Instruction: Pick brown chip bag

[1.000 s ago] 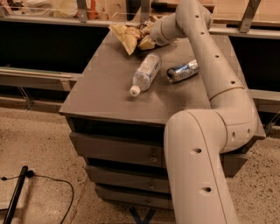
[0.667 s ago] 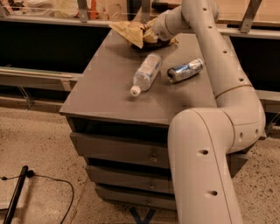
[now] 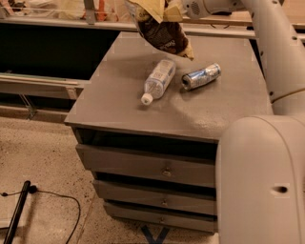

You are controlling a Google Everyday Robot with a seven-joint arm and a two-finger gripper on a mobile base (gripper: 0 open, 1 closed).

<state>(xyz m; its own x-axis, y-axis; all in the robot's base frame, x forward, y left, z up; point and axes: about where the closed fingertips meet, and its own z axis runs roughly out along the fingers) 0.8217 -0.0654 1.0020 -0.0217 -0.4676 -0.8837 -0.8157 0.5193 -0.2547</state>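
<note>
The brown chip bag (image 3: 161, 29) hangs in the air above the back of the grey cabinet top (image 3: 119, 105), dark brown in the middle with tan-yellow ends. My gripper (image 3: 177, 9) is at the top edge of the view, shut on the bag's upper end, which is partly out of view. The bag's lower tip dangles just above the clear plastic bottle (image 3: 158, 80) and the crushed silver-blue can (image 3: 201, 76), touching neither.
The bottle lies on its side mid-cabinet, cap toward the front. The can lies to its right. My white arm (image 3: 267, 143) fills the right side. Drawers sit below the top. A dark shelf and rail run behind; a black cable (image 3: 47, 195) lies on the floor.
The bag was resting on the back of the cabinet top with my gripper at it; now it is lifted clear and hangs from the gripper, which has risen.
</note>
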